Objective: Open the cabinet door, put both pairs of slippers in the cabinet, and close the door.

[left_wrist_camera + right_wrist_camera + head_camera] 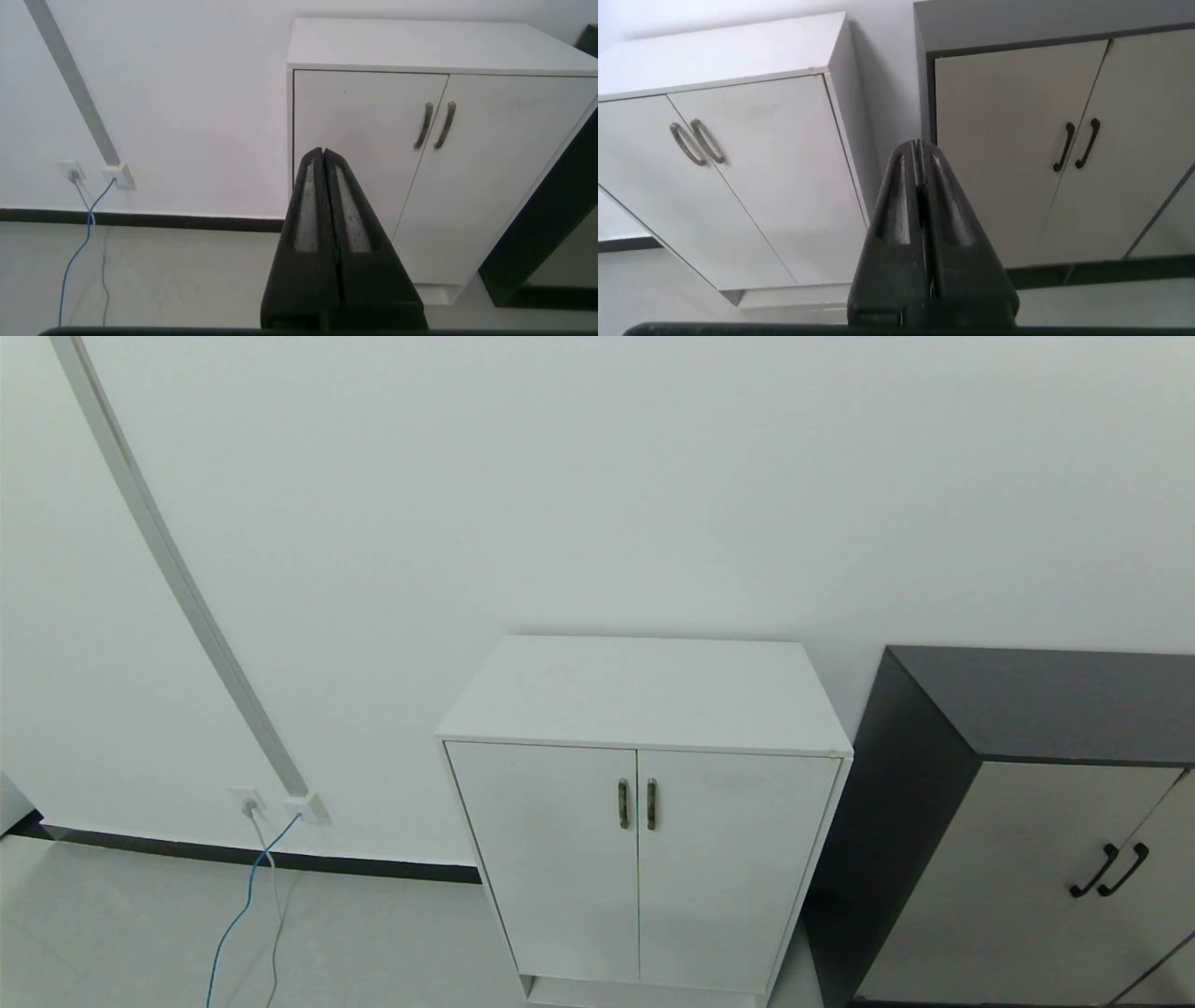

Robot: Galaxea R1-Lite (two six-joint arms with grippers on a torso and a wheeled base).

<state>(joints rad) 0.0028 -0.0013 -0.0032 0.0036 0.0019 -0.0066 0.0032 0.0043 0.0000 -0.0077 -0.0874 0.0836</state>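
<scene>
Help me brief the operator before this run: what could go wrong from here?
On the white cabinet, the two handles sit very close together, so a claw might catch both. The left claw and right claw are shut and must open before grasping. The dark cabinet close beside it has similar black handles and could be mistaken for the target.

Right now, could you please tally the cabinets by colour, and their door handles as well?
White cabinet: 1
Dark cabinet: 1
White-cabinet handles: 2
Dark-cabinet handles: 2
Total: 6
</scene>
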